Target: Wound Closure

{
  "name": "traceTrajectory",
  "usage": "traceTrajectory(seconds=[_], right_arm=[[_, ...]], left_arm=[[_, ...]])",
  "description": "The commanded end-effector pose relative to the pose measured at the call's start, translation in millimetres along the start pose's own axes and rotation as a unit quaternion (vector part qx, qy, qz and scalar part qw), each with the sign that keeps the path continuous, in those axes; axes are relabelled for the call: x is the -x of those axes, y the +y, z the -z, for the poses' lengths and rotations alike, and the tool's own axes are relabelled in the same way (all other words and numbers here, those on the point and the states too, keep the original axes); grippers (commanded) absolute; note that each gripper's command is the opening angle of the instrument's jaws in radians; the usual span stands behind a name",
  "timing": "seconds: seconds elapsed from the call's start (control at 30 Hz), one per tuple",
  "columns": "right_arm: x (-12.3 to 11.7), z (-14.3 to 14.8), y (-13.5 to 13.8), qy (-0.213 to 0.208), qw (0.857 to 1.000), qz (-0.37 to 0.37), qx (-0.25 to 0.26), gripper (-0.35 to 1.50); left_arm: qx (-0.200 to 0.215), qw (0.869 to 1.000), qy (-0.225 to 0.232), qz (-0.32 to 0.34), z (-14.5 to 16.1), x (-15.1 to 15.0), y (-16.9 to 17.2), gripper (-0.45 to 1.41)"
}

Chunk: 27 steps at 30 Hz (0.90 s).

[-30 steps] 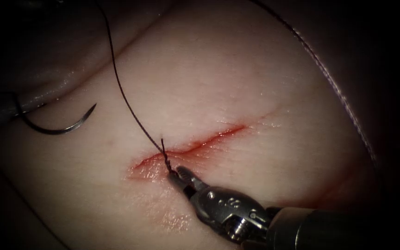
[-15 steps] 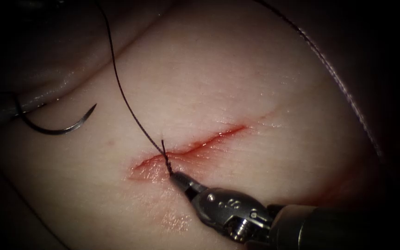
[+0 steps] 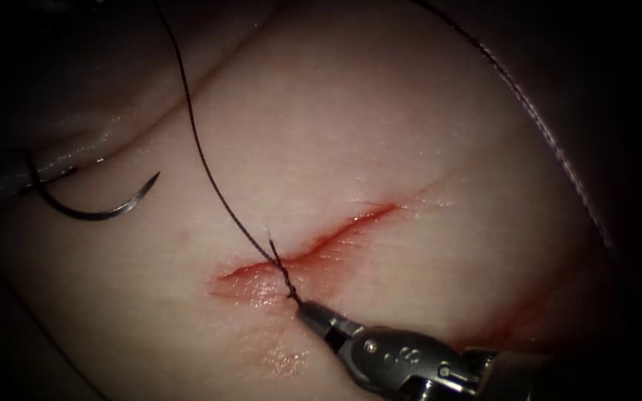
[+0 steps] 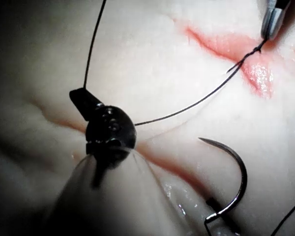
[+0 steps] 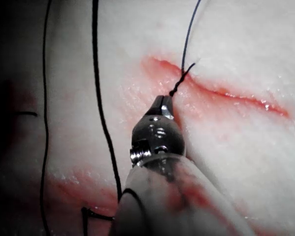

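Observation:
The cut (image 3: 336, 232) runs slantwise across the tissue (image 3: 380, 111), wet with red fluid. A dark thread (image 3: 209, 178) rises from a twisted knot (image 3: 282, 271) at the cut's left part toward the upper left. My right tool (image 3: 304, 307) comes in from the lower right, its jaws shut on the short thread end just below the knot (image 5: 179, 83). My left tool (image 4: 81, 98) is shut on the long thread (image 4: 187, 104) away from the cut. The curved needle (image 3: 102, 209) lies free on the tissue left of the cut, not in the tissue, also seen as the needle (image 4: 236, 182).
A pale braided strand (image 3: 551, 148) curves down the tissue's right edge. A fold in the tissue (image 3: 91, 145) lies behind the needle. Two dark thread strands (image 5: 101, 98) hang beside my right tool's shaft.
My right tool's jaws closed on the short thread end, then drew it down and to the right, stretching the twisted knot. The needle stayed put.

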Motion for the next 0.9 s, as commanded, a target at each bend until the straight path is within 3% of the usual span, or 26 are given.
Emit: traceTrajectory(seconds=[0.03,0.47,0.63,0.8,0.83,0.9], right_arm=[[0.6,-0.5,-1.2,0.002,1.000,0.010,-0.013,-0.35],[1.7,0.4,-3.3,0.012,0.989,0.106,-0.106,-0.35],[1.9,0.1,-3.2,0.013,0.986,0.117,-0.117,-0.35],[1.6,-0.4,-2.9,0.041,0.982,0.137,-0.120,-0.35],[1.5,-0.6,-2.7,0.050,0.983,0.135,-0.116,0.14],[1.2,-1.0,-2.5,0.072,0.984,0.122,-0.108,0.94]], left_arm=[[0.001,1.000,0.001,0.000,-0.7,0.3,0.2,-0.45],[0.004,1.000,0.002,0.001,-1.0,0.7,-0.8,-0.45],[0.004,1.000,0.002,0.001,-1.1,0.7,-0.8,-0.45],[0.004,1.000,0.001,0.001,-1.1,0.6,-0.7,-0.45],[0.003,1.000,0.001,0.001,-1.1,0.6,-0.7,-0.45],[0.003,1.000,0.001,0.001,-1.2,0.6,-0.7,-0.45]])
